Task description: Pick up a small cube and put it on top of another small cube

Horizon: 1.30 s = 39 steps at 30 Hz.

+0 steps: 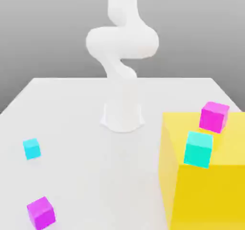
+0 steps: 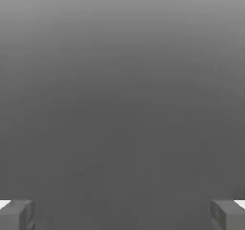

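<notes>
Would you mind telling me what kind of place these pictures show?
Most likely a simulated tabletop test scene, not a real room: a plain white table against a featureless grey backdrop, a white robot arm mounted on it, and flat-coloured blocks, such as a large yellow block and a small cyan cube.

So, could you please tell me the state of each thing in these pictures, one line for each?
sky-blue cube: on the table, alone, untouched.
magenta cube: on the table, alone.
second magenta cube: on top of the yellow block.
turquoise cube: on the yellow block, near its front edge.
yellow block: resting on the table.
gripper: open, holding nothing.
</notes>
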Motion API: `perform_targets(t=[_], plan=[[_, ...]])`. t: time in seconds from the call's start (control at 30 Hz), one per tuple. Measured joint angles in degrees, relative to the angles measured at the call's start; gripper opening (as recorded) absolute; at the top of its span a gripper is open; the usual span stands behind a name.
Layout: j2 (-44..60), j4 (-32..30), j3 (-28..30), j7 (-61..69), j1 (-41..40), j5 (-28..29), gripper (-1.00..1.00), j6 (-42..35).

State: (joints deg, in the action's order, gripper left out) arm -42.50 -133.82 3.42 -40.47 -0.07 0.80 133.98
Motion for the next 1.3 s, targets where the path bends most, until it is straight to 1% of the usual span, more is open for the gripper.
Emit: perform_targets(t=[0.3, 0.63, 0.83, 0.97, 1.03, 1.1, 1.17, 1.3], plan=[[11.51, -7.43, 14.24, 19.49, 0.48, 3.03, 0.0, 8.04], [24.01, -15.53, 30.37, 42.7, 0.09, 3.67, 0.0, 16.83], [32.21, -20.43, 40.08, 58.36, 0.09, 1.67, 0.0, 22.2], [38.49, -23.69, 45.49, 70.93, -0.3, -2.69, 0.0, 25.73], [41.95, -25.27, 46.3, 78.28, -2.54, -6.37, 0.0, 27.4], [45.34, -26.6, 45.11, 85.54, -5.47, -10.48, 0.0, 29.0], [48.41, -26.45, 41.26, 91.31, -8.46, -16.32, 0.0, 30.45], [53.88, -24.77, 31.4, 100.74, -15.78, -28.31, 0.0, 33.13]])
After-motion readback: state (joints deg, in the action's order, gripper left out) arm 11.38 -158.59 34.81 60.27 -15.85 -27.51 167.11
